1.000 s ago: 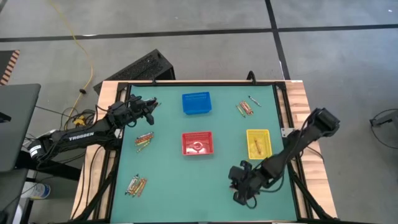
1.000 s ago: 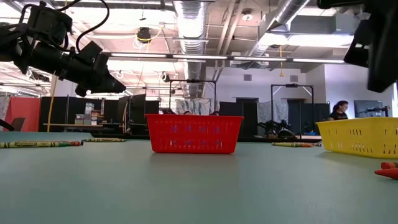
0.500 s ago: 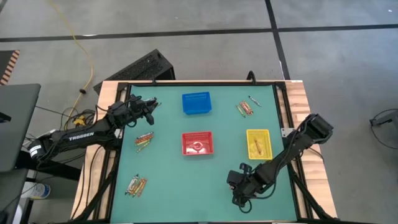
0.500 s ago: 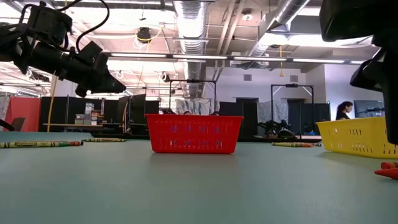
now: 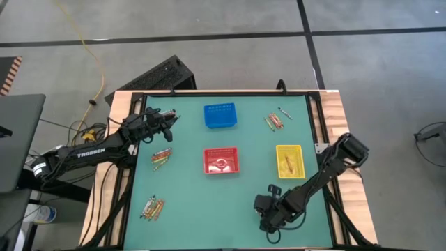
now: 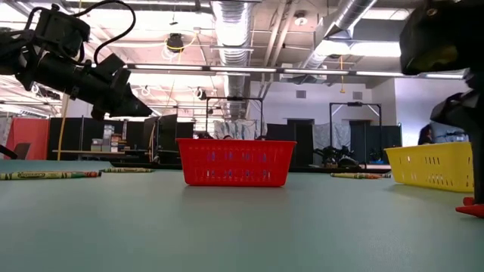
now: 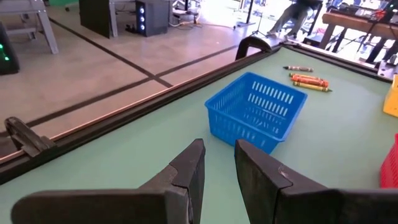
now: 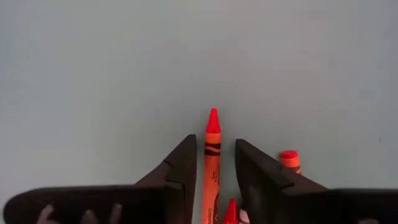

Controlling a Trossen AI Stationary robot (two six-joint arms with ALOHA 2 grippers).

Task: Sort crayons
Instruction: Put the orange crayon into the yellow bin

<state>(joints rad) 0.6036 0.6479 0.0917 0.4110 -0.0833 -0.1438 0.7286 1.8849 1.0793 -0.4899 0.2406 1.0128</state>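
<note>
Right gripper [image 8: 211, 165] is lowered over the green table [image 5: 188, 209] near its front edge, fingers parted narrowly and straddling an orange-red crayon [image 8: 212, 163] lying flat; whether the pads touch it cannot be told. Two more red crayon tips [image 8: 288, 158] are seen just beside the fingers. Left gripper [image 7: 214, 168] is held above the table's back-left area, fingers slightly apart and empty, pointed toward the blue basket [image 7: 255, 112]. Other crayon groups [image 5: 162, 157] are scattered on the table; a single crayon lies inside the yellow basket [image 5: 290, 161]. The red basket [image 5: 221, 160] sits mid-table.

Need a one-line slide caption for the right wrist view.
Right gripper straddles a red crayon lying on the green table, fingers apart.
</note>
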